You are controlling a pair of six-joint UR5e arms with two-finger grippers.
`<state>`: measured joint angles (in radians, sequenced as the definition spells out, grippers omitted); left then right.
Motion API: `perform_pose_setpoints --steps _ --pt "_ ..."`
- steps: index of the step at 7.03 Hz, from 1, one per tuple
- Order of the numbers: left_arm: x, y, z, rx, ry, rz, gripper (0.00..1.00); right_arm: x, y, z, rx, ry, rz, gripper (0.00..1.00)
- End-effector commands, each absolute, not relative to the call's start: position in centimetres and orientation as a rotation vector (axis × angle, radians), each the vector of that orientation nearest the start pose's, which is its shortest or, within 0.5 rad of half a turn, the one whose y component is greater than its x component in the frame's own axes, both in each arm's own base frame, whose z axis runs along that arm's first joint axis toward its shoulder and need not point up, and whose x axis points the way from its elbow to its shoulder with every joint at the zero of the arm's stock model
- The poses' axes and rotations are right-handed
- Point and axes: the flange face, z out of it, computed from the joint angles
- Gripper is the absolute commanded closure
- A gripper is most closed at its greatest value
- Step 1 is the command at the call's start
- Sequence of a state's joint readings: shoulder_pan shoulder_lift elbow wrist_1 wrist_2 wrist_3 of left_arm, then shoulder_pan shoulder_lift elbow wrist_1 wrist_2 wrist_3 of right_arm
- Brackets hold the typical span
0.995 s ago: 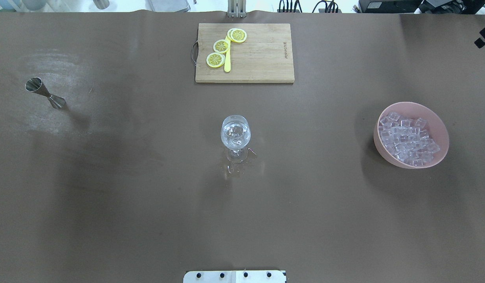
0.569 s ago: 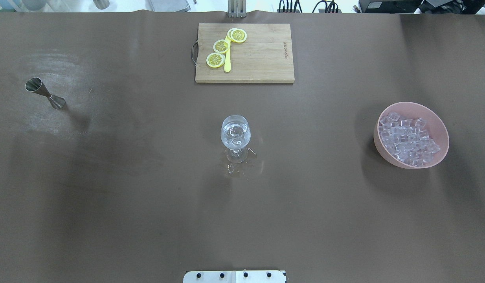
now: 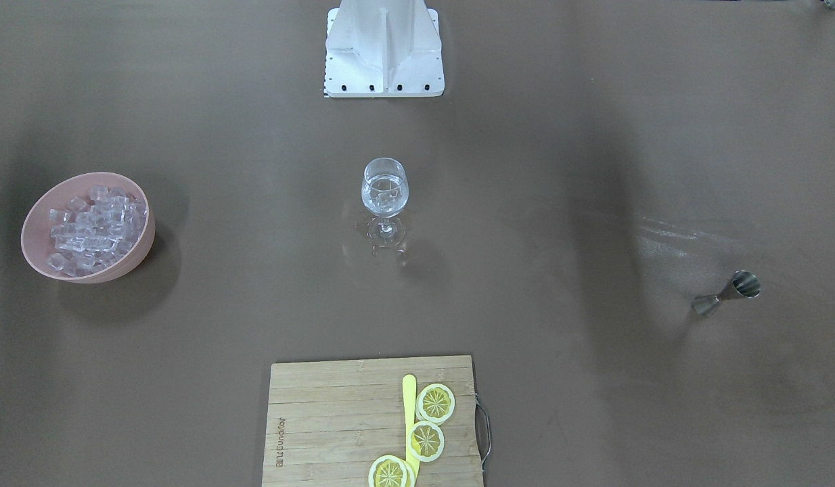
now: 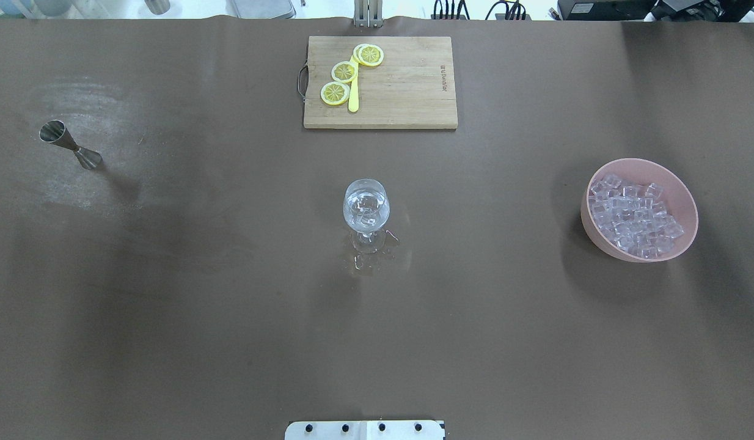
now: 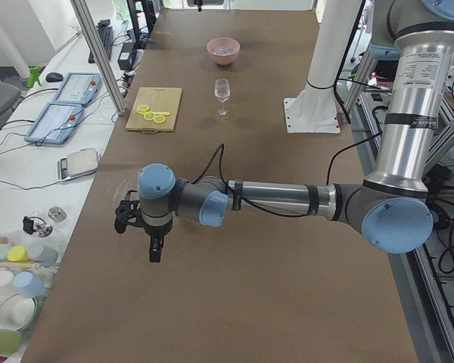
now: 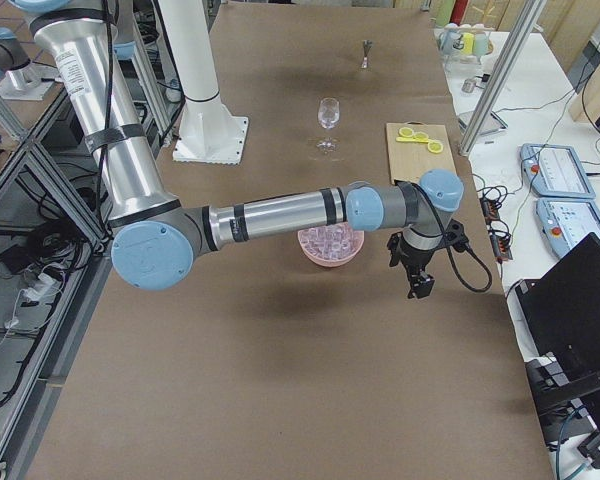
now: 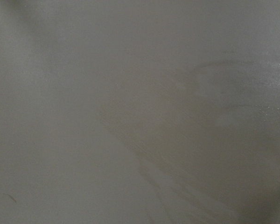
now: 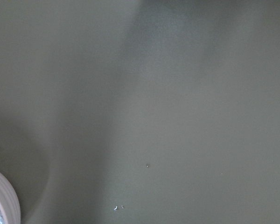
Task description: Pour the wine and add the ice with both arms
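Looked basically done, you could probably call it. Glass [image 4: 366, 208] mid-frame overhead held some cubes plus clear liquid. Rest of ice [image 4: 633, 221] sat in pink bowl [image 4: 677, 188], right side. Left gripper [image 5: 156, 246] and right gripper [image 6: 418, 281] hung over table [image 4: 230, 318], side views only. Jaws: couldn't tell.

brown table [image 4: 200, 318], stemmed glass [image 4: 366, 208], pink bowl [image 4: 597, 239], cutting board [image 4: 407, 91], steel jigger [image 4: 71, 145], white stand [image 3: 384, 54]

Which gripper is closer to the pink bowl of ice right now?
Right. The right gripper hangs over the table close beside the pink bowl. The left gripper hangs at the table's opposite end, far beyond the wine glass.
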<state>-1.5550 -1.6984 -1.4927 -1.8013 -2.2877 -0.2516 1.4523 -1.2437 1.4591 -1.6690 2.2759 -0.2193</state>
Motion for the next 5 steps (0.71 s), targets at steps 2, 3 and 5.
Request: perform_pose_setpoints --steps 2,3,5 --pt "-5.8 -56.5 60.0 0.187 0.745 -0.119 0.02 -0.3 -62.9 54.3 0.156 -0.699 -0.362 0.00" --pt "-5.8 -56.5 60.4 0.180 0.744 -0.121 0.02 -0.3 -62.5 54.7 0.150 -0.700 -0.360 0.00" --pt "-5.8 -56.5 59.8 0.192 0.746 -0.115 0.02 -0.2 -61.7 55.7 0.137 -0.703 -0.361 0.00"
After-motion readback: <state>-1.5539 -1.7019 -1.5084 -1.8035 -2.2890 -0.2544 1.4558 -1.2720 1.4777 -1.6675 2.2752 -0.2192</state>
